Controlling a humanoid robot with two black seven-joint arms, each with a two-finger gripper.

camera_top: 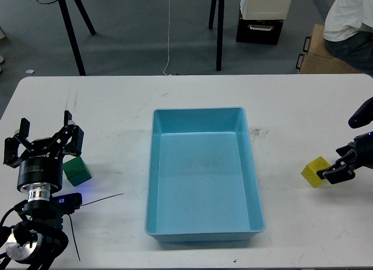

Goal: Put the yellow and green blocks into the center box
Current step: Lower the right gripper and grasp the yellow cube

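The yellow block (315,171) lies on the white table (116,101) at the right. My right gripper (336,165) is low at the block's right side, jaws apart, one dark finger (330,175) against the block's right corner. The green block (77,171) lies at the left, just right of and below my left gripper (45,136), which is open and empty, fingers pointing up and away. The blue box (198,111) stands in the middle of the table with nothing in it.
A thin black cable (99,199) runs from my left arm across the table toward the box. Black stand legs (220,31), a drawer unit (260,19) and a seated person (349,19) are beyond the table's far edge.
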